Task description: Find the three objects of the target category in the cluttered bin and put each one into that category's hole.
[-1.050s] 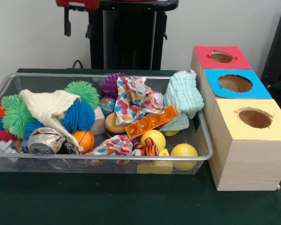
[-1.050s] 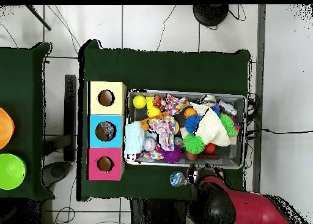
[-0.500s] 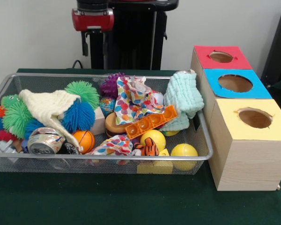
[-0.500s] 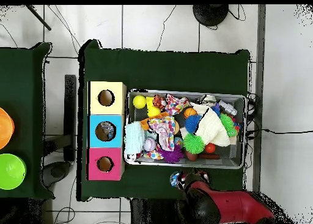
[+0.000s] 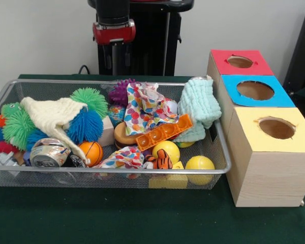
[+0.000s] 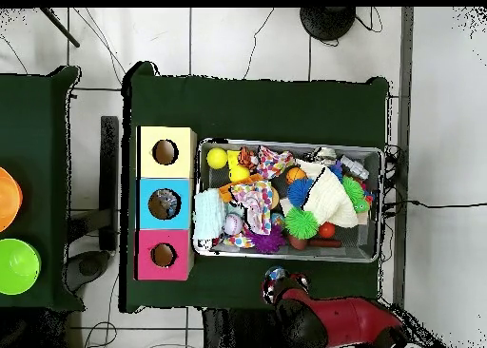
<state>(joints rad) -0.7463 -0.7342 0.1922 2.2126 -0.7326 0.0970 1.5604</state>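
Green bench [image 5: 142, 218], arm hanging behind the bin [image 5: 112, 179].
Gripper [image 5: 114, 58] points down beyond the far rim (grip unreadable); toys, cloths and balls crowd the bin beside three boxes [image 5: 267, 152].

No legible text, labels or numbers anywhere. Printed can [image 5: 49, 153], lower left in front view: markings too blurred to read.

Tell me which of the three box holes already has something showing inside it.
The blue box's hole, the middle one: the overhead view shows greyish contents in it, while the yellow box's hole and the red box's hole look dark.
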